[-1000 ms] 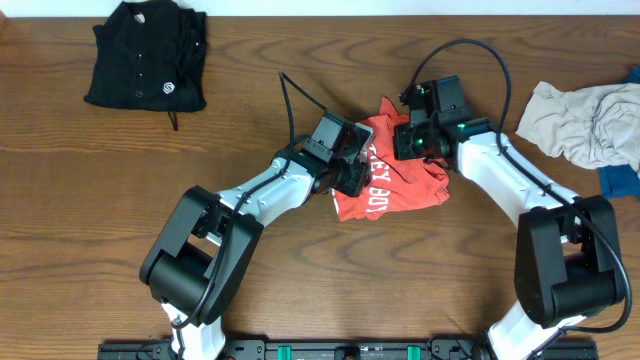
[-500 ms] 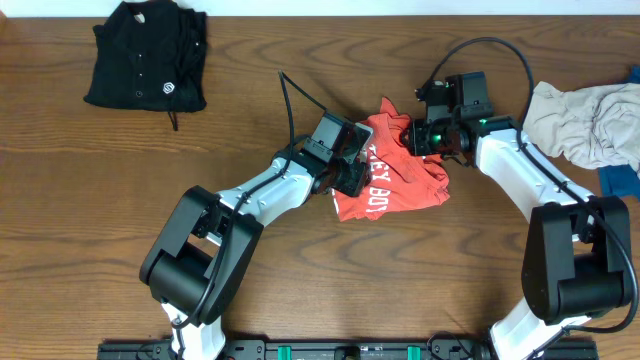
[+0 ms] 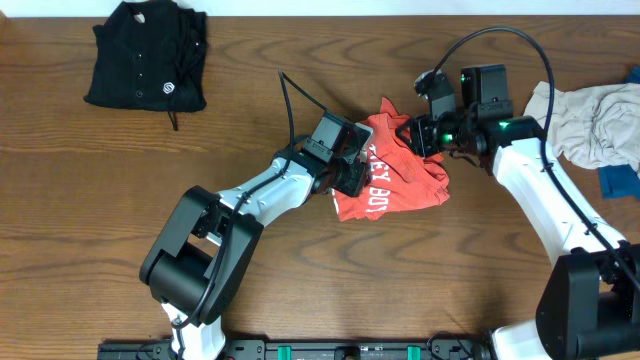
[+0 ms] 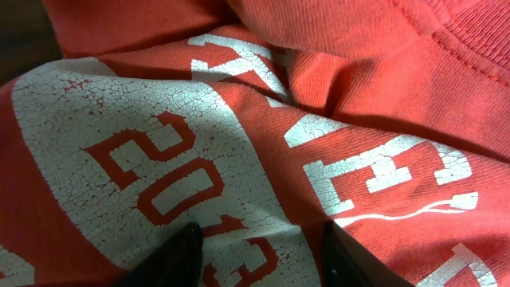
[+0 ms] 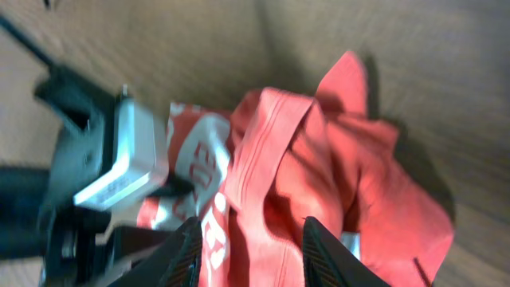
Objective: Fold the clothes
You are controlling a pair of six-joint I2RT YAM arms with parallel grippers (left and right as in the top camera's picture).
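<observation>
Right claw (image 3: 424,136) back from "2013" T-shirt (image 3: 395,180)

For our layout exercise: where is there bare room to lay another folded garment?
Bare wood: left front, below the black shirt beside the left arm; front middle, between the arms. Crowded: around the red T-shirt, where the left tool and right tool sit, and the right edge with the grey piece and blue piece.

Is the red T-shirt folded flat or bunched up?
Bunched up: the red T-shirt lies crumpled in uneven ridges, not flat or squared.
</observation>
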